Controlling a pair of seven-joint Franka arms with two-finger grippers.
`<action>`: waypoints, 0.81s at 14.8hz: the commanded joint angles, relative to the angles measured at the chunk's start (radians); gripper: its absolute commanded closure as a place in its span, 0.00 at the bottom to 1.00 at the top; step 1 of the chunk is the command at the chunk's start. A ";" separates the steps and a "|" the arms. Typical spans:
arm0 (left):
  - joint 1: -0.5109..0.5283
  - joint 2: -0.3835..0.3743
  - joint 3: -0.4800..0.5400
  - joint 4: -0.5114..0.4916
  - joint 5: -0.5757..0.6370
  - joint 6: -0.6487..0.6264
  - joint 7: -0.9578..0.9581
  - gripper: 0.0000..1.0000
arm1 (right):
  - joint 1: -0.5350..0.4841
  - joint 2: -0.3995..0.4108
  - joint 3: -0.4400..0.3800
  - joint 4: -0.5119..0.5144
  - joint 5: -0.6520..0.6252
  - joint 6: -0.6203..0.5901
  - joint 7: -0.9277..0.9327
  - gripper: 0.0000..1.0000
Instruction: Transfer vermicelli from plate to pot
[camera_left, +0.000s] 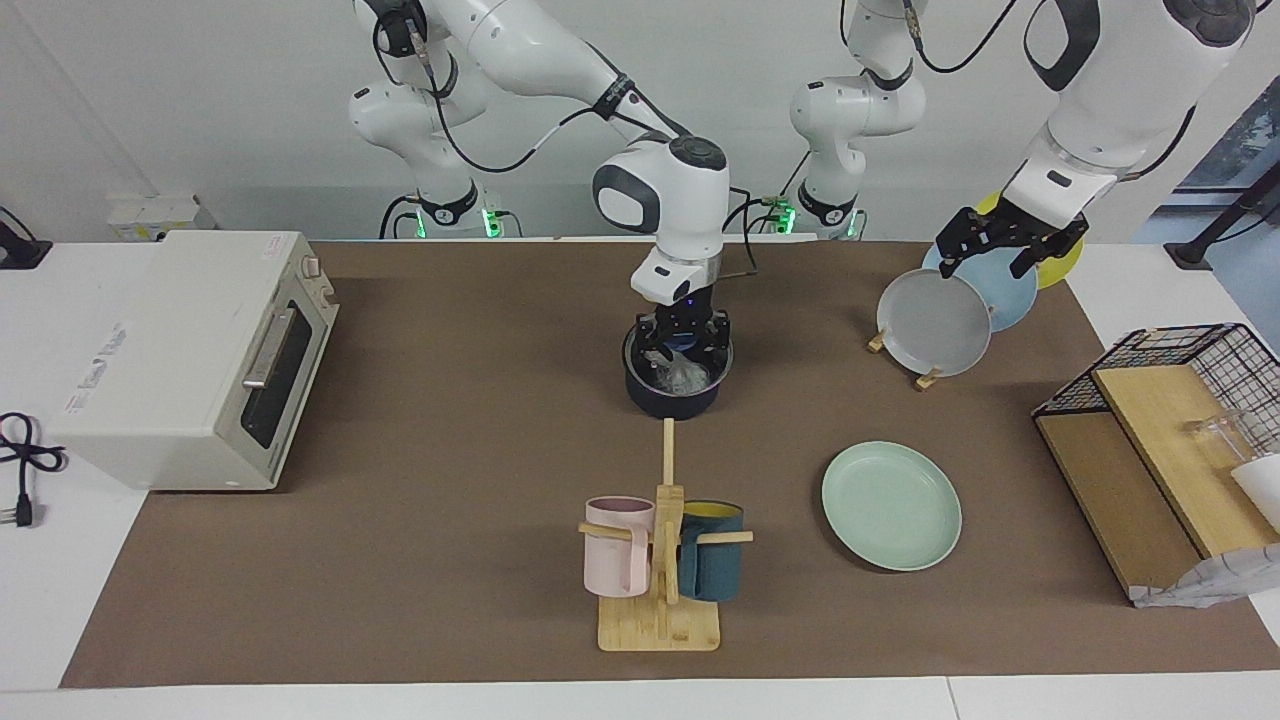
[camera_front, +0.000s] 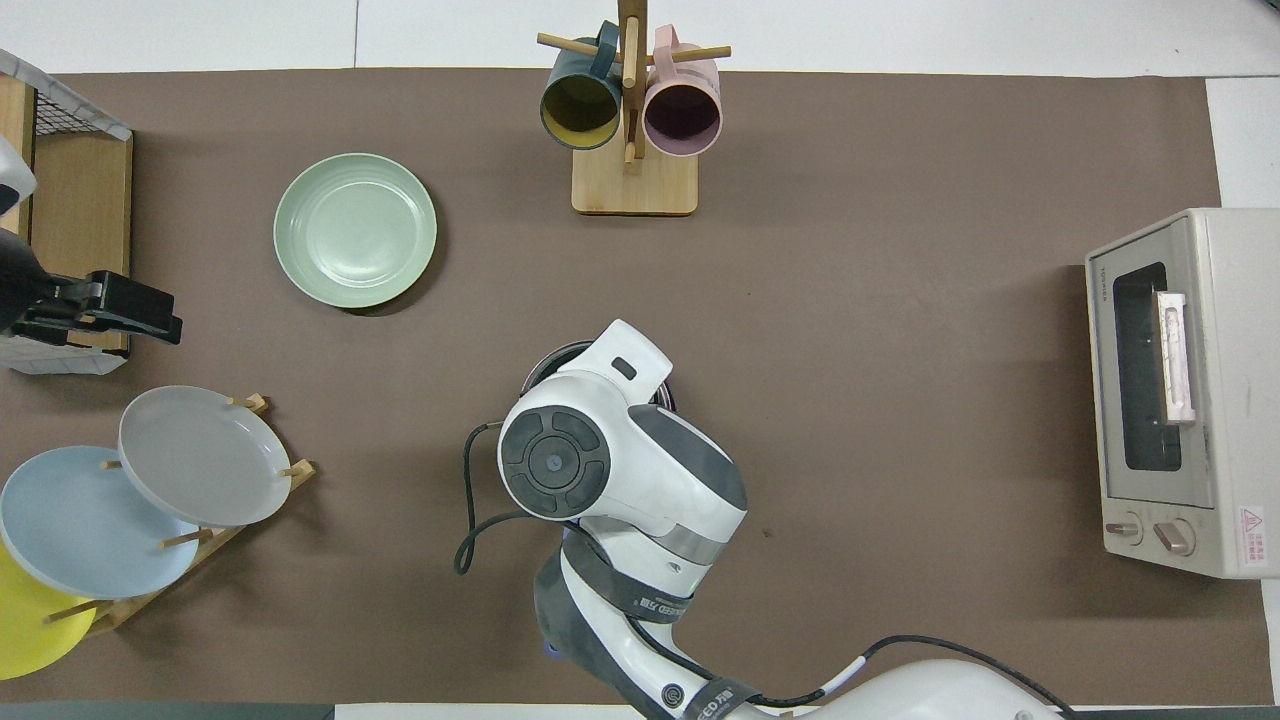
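White vermicelli (camera_left: 683, 376) apparently inside pot (camera_left: 670, 400)

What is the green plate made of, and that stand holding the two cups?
The green plate looks like matte plastic: an even pastel colour with only a soft sheen, though it might be glazed ceramic. The cup stand looks like pale bare wood, with a flat board and round pegs.

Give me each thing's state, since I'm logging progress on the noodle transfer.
Round mint-green plate: empty.
Small dark navy saucepan: upright, holds the noodles.
White translucent vermicelli clump: inside the saucepan.
Right gripper: partly shut, at the saucepan's mouth.
Left gripper: open, waiting over the plate rack.
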 joint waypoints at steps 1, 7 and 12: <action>0.005 -0.024 0.003 -0.019 -0.012 -0.001 0.010 0.00 | -0.002 -0.005 0.004 -0.009 -0.054 -0.024 0.016 0.65; 0.005 -0.024 0.003 -0.019 -0.012 -0.001 0.010 0.00 | 0.001 0.001 0.007 -0.012 -0.088 -0.024 0.013 0.64; 0.005 -0.024 0.003 -0.019 -0.012 -0.001 0.010 0.00 | -0.015 0.000 0.007 0.012 -0.076 -0.051 0.012 0.00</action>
